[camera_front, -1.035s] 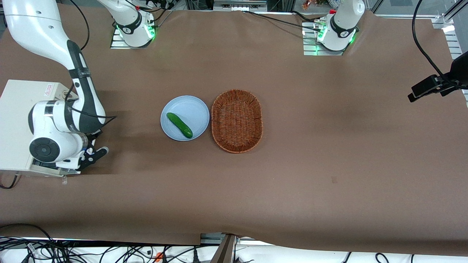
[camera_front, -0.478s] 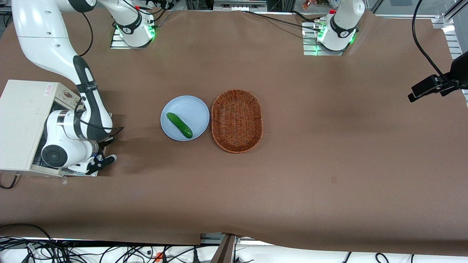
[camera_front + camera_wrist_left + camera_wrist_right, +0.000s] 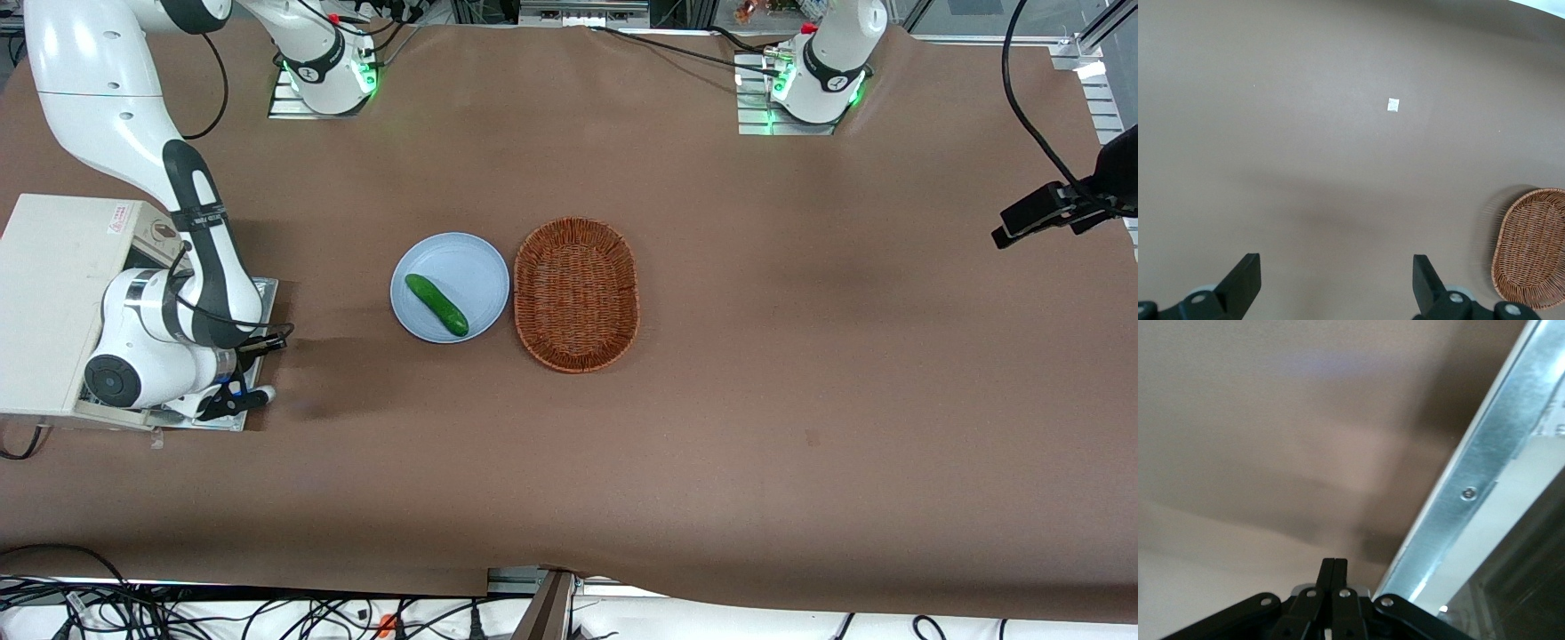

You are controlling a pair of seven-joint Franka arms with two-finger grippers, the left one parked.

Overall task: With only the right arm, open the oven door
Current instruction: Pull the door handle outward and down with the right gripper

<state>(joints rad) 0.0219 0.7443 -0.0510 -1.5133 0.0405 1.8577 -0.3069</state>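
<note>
Gripper (image 3: 238, 397) over lowered oven door (image 3: 260, 293), mostly hidden under right arm (image 3: 191, 258)

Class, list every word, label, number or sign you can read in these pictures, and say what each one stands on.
Nothing can be read.
Sticker on top of the oven: red-and-white, too small to read.
Writing on the right arm: too small to read.
The gripper, shut, hangs over the open oven door.

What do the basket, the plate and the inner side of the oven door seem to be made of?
Basket: woven wicker, ribbed brown weave. Plate: smooth pale blue, plastic or ceramic. Oven door: shiny sheet metal with a screw. The gripper hangs over its edge, fingers shut.
</note>
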